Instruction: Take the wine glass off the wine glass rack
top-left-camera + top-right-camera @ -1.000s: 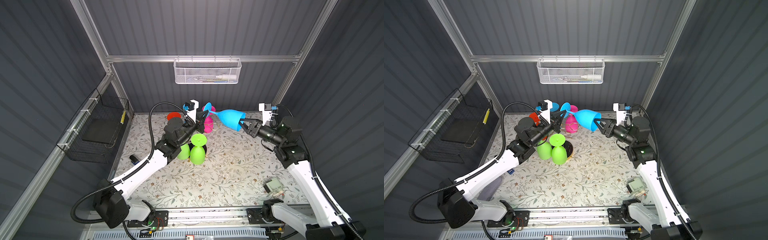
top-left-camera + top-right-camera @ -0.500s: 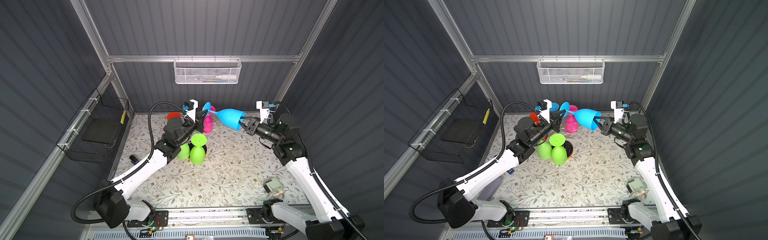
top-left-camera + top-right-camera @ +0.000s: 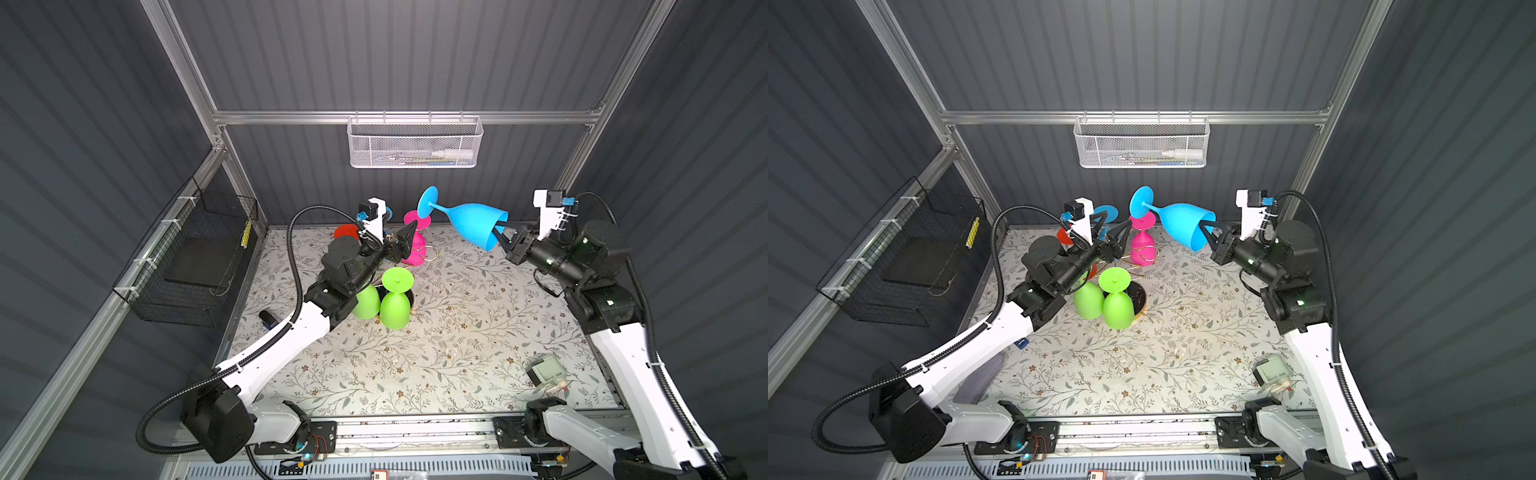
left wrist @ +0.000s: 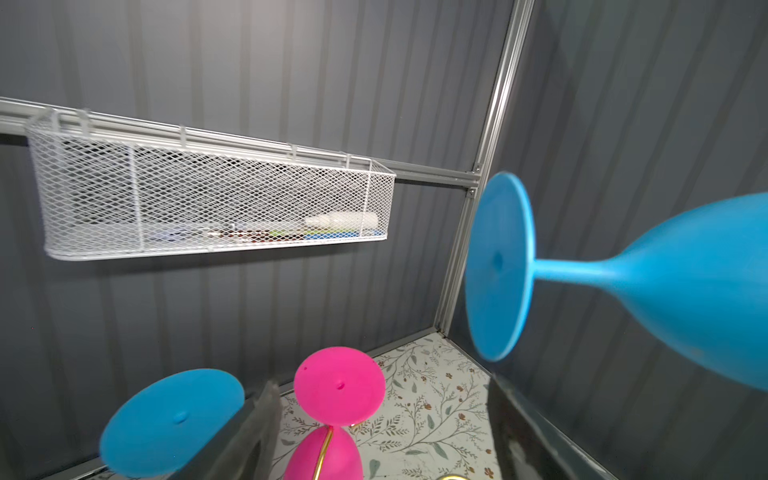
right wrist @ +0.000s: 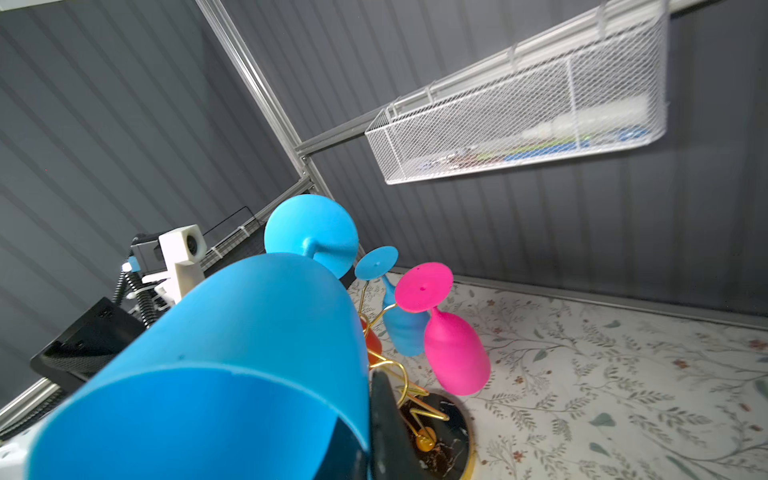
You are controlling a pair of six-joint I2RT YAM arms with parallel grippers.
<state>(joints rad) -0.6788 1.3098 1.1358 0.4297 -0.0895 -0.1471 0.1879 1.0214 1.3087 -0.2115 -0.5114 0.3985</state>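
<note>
A blue wine glass [image 3: 473, 224] [image 3: 1183, 226] hangs sideways in the air, foot pointing left, above and right of the wine glass rack. My right gripper [image 3: 1208, 235] [image 5: 365, 440] is shut on its rim, one finger inside the bowl and one outside. The rack's gold wire arms [image 5: 399, 374] rise from a round black base [image 3: 1140, 297] [image 5: 449, 432]. My left gripper [image 3: 1113, 226] [image 4: 386, 436] stands open just left of the glass's foot [image 4: 498, 266], holding nothing.
On the rack hang a pink glass [image 3: 415, 249], two green glasses [image 3: 395, 307], a red one [image 3: 347, 232] and another blue one [image 3: 1106, 212]. A white mesh basket [image 3: 413, 143] hangs on the back wall, a black wire basket [image 3: 195, 266] on the left. A small device [image 3: 546, 372] lies front right.
My right gripper closed on the blue glass's rim. My left gripper then opened and let go near the glass's foot. The glass has moved up and to the right with my right gripper.
</note>
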